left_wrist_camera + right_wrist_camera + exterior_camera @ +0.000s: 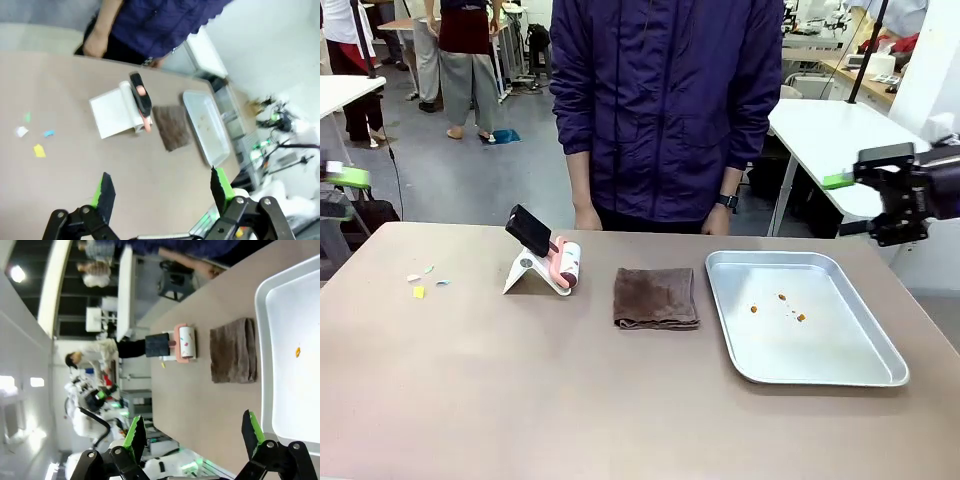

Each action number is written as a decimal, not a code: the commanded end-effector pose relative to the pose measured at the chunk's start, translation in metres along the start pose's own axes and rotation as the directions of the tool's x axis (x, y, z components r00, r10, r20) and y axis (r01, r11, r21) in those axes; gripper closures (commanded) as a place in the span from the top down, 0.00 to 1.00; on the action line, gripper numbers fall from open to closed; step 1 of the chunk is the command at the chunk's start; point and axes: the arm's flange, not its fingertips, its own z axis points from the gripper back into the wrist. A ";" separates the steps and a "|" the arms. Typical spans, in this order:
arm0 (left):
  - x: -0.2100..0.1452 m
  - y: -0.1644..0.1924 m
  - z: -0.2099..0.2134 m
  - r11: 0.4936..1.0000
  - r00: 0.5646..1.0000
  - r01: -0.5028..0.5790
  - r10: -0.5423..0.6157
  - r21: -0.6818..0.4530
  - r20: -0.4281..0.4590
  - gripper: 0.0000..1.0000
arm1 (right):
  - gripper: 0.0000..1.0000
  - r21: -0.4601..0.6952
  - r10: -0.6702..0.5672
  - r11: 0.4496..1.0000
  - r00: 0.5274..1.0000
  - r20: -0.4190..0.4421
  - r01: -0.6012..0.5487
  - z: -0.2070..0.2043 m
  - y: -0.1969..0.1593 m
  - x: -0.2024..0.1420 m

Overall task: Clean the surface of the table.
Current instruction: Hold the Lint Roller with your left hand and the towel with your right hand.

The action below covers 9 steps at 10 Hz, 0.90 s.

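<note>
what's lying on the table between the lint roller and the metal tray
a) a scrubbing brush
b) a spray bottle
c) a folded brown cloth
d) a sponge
c: in the front view a folded brown cloth lies flat on the table, with the lint roller on its left and the metal tray on its right.

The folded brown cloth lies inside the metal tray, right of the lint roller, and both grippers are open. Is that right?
Not quite. The brown cloth lies on the table between the lint roller and the metal tray, not inside the tray, as the front view shows. It is right of the roller, and the left gripper and right gripper are both open.
</note>
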 end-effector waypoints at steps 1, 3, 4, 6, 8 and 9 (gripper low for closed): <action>-0.065 0.026 0.025 0.993 0.993 -0.039 0.051 -0.109 0.104 1.00 | 1.00 0.065 -0.042 0.997 0.999 0.034 0.040 0.028 -0.055 -0.052; -0.088 0.029 0.030 0.985 0.971 -0.108 0.134 -0.138 0.196 1.00 | 1.00 0.086 -0.111 0.991 0.987 0.113 0.102 0.061 -0.088 -0.061; -0.103 0.027 0.033 0.981 0.955 -0.135 0.166 -0.138 0.246 1.00 | 1.00 0.096 -0.157 0.985 0.973 0.170 0.142 0.081 -0.108 -0.065; -0.118 0.012 0.028 0.978 0.923 -0.172 0.202 -0.118 0.327 1.00 | 1.00 0.127 -0.225 0.972 0.940 0.255 0.198 0.109 -0.140 -0.072; -0.120 0.000 0.015 0.976 0.914 -0.205 0.216 -0.068 0.343 1.00 | 1.00 0.132 -0.245 0.968 0.923 0.298 0.214 0.120 -0.156 -0.072; -0.027 0.063 0.072 0.971 0.922 -0.204 0.232 -0.120 0.308 1.00 | 1.00 0.118 -0.220 0.974 0.921 0.321 0.191 0.119 -0.159 -0.071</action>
